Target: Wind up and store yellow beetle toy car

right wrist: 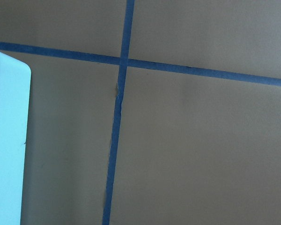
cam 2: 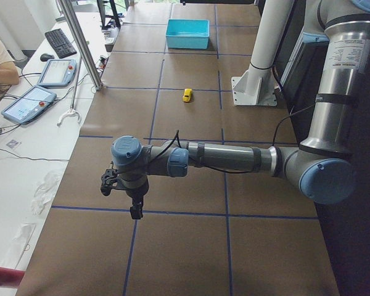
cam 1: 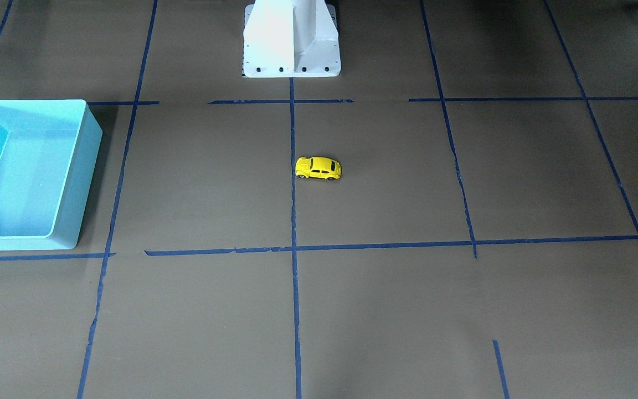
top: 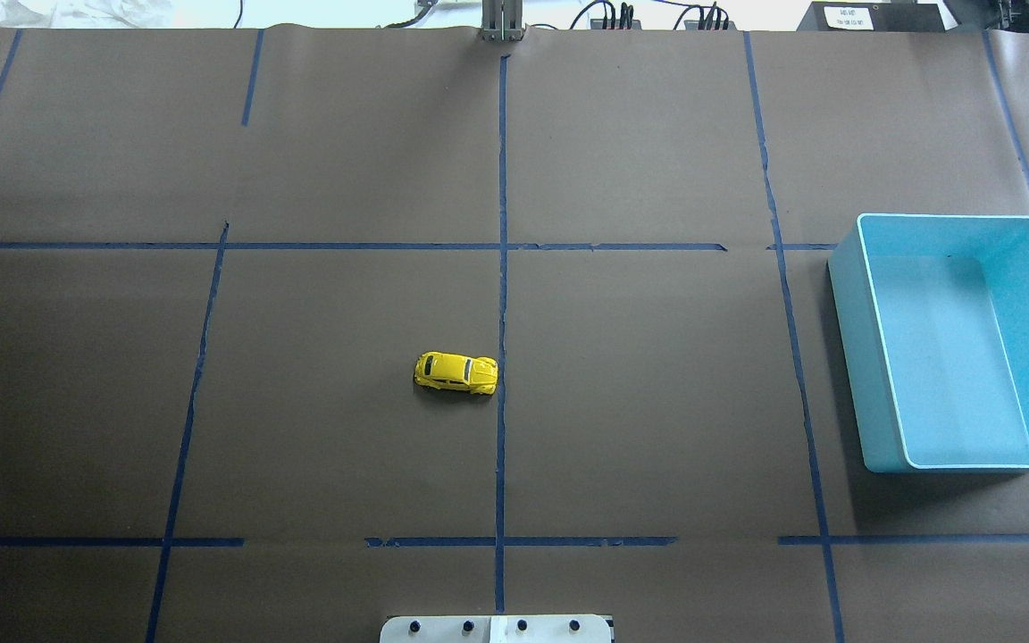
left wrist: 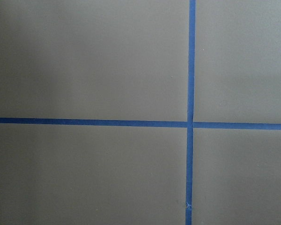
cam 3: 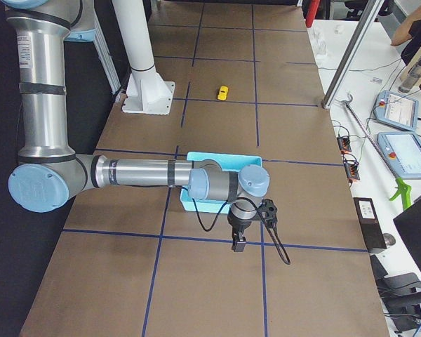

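The yellow beetle toy car (top: pixel 455 373) stands on its wheels near the middle of the brown table, beside the centre tape line; it also shows in the front-facing view (cam 1: pixel 318 168) and small in the side views (cam 2: pixel 187 95) (cam 3: pixel 223 93). The turquoise bin (top: pixel 957 339) stands open and empty at the table's right side. My left gripper (cam 2: pixel 135 211) hangs over the table's left end, far from the car. My right gripper (cam 3: pixel 238 243) hangs past the bin's outer side. Both show only in side views, so I cannot tell whether they are open or shut.
Blue tape lines (top: pixel 502 268) divide the brown table cover into squares. The white robot base (cam 1: pixel 291 39) stands at the robot's edge of the table. Tablets, a keyboard and cables lie on a bench along the table's long side opposite the robot base. A bin corner (right wrist: pixel 7 140) shows in the right wrist view.
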### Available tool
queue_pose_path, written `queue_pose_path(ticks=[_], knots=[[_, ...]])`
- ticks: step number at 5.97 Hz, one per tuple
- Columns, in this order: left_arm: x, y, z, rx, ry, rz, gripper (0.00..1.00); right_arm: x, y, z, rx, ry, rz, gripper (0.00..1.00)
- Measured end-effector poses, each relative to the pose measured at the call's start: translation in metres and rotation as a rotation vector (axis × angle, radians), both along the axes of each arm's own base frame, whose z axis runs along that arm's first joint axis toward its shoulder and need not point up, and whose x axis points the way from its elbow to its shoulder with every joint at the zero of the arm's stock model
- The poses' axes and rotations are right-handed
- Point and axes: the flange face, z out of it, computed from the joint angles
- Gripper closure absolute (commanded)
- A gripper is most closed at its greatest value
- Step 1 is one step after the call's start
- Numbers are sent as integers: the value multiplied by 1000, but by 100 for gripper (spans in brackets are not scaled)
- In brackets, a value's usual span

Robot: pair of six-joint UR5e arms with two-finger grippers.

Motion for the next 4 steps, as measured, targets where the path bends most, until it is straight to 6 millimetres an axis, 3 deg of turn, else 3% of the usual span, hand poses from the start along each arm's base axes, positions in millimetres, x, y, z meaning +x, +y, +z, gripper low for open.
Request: queue_pose_path(ticks=[2, 4], knots=[[7, -4, -4, 7, 0, 12, 0, 0, 0, 0, 0, 0, 0, 0], [30, -18, -23, 40, 2, 50, 0, 0, 0, 0, -1, 0, 0, 0]])
